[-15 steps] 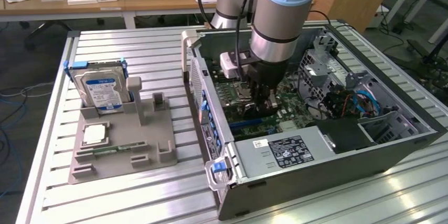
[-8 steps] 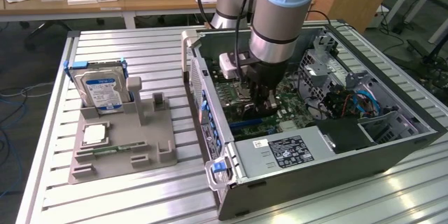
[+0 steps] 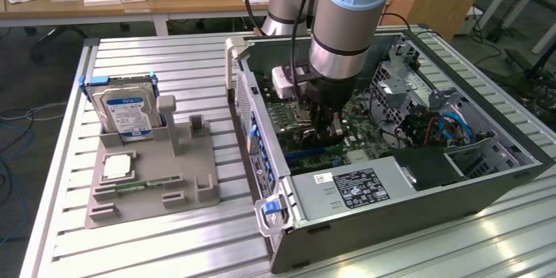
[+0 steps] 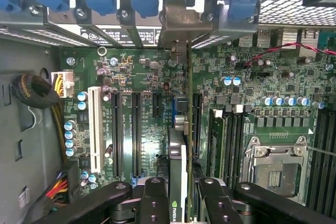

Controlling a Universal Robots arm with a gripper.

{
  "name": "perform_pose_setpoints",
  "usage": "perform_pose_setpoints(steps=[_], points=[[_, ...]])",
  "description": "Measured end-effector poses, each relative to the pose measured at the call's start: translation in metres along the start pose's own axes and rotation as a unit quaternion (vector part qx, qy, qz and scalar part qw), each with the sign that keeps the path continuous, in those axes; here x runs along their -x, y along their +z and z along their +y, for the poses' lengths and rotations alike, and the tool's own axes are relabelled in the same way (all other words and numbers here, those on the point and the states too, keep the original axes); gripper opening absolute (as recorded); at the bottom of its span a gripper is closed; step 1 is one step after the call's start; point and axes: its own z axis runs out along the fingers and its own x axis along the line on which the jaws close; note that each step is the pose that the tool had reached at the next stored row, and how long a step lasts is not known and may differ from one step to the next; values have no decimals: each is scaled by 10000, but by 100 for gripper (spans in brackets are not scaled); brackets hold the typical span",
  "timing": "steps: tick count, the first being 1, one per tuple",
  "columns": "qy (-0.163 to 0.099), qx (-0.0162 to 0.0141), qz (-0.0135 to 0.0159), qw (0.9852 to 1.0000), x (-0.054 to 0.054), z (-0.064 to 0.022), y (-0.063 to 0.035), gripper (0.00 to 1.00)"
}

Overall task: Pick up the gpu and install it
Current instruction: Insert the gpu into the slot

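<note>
Our gripper (image 4: 179,192) is clamped on the gpu (image 4: 177,150), its black fingers (image 4: 154,203) pressing either side of the card's edge. We see the card standing on edge above the green motherboard (image 4: 136,77), in line with the expansion slots. In the exterior view, our gripper (image 3: 319,131) reaches down inside the open computer case (image 3: 486,180).

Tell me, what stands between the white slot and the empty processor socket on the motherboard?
In the wrist view, the gpu, held on edge by the gripper, stands between the white slot and the processor socket.
</note>
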Motion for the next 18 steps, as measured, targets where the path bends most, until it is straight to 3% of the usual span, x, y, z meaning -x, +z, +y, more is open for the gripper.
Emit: perform_pose_setpoints(steps=[13, 18], points=[[3, -1, 4, 10000, -5, 0, 10, 27], [15, 0, 20, 10000, -9, 1, 12, 27]])
